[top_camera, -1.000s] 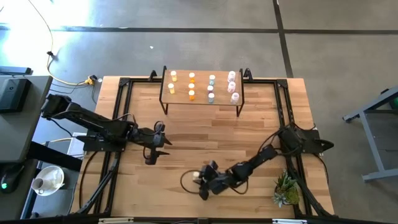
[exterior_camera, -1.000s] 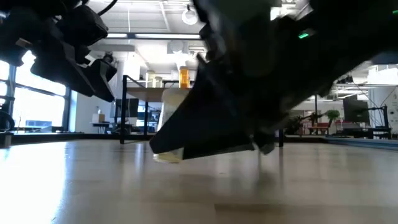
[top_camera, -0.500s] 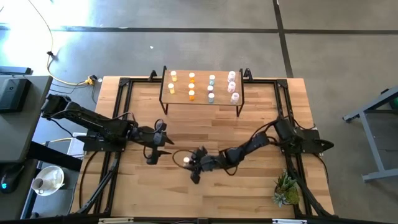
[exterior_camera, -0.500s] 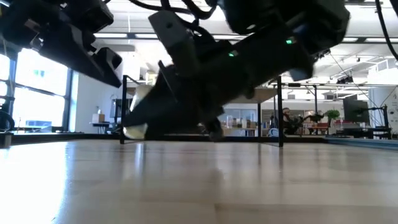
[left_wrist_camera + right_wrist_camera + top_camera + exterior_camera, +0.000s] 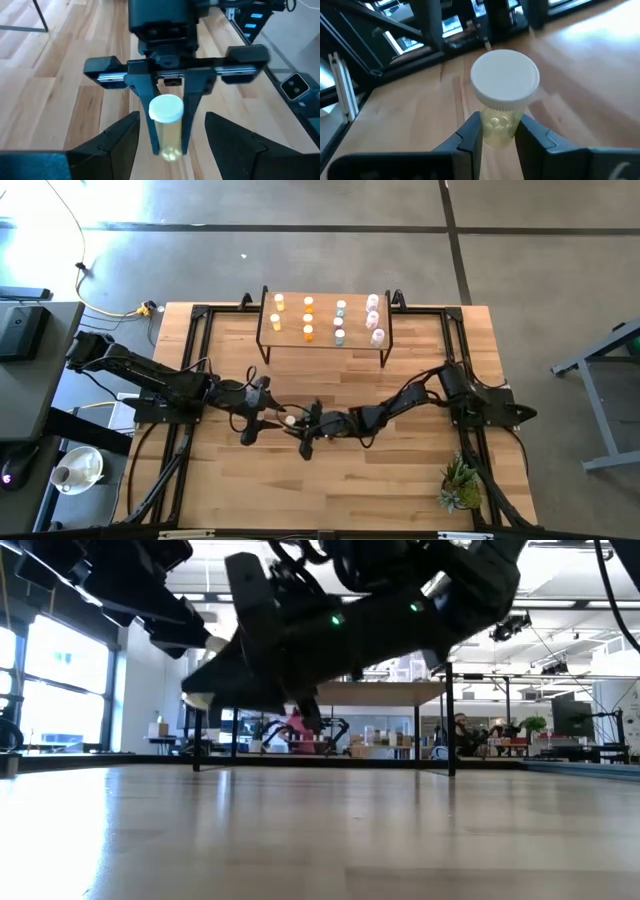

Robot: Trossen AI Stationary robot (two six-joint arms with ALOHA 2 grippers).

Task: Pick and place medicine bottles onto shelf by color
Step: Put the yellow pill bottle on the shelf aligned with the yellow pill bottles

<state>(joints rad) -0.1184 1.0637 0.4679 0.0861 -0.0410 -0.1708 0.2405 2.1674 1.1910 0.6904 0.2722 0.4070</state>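
A yellowish medicine bottle (image 5: 166,131) with a white cap (image 5: 505,78) hangs over the middle of the table, and my right gripper (image 5: 298,423) is shut on it. My left gripper (image 5: 268,420) faces it from the table's left. It is open, with its fingers (image 5: 117,142) standing wide on either side just short of the bottle, touching nothing. At the table's far edge stands the shelf (image 5: 322,340), a light-wood board on black legs. On its top several bottles stand on their bases: yellowish (image 5: 279,302), orange (image 5: 308,330), whitish (image 5: 340,308) and pink (image 5: 372,302). My right gripper pinches the bottle's body (image 5: 497,127) just below the cap, one finger on each side. The fingers (image 5: 470,135) come nearly level from the table's right. The bottle stands roughly upright in the hold, cap up, lifted clear of the table.
A small green plant (image 5: 460,485) stands at the near right corner. Black frame rails (image 5: 195,350) run along the table's left and right sides. Bare wood (image 5: 330,500) lies along the near edge.
My right gripper has carried the bottle from the near middle of the table toward the far left, up to my left gripper, rising a little and turning at the wrist. It has stayed shut on the bottle. My left gripper has risen slightly.
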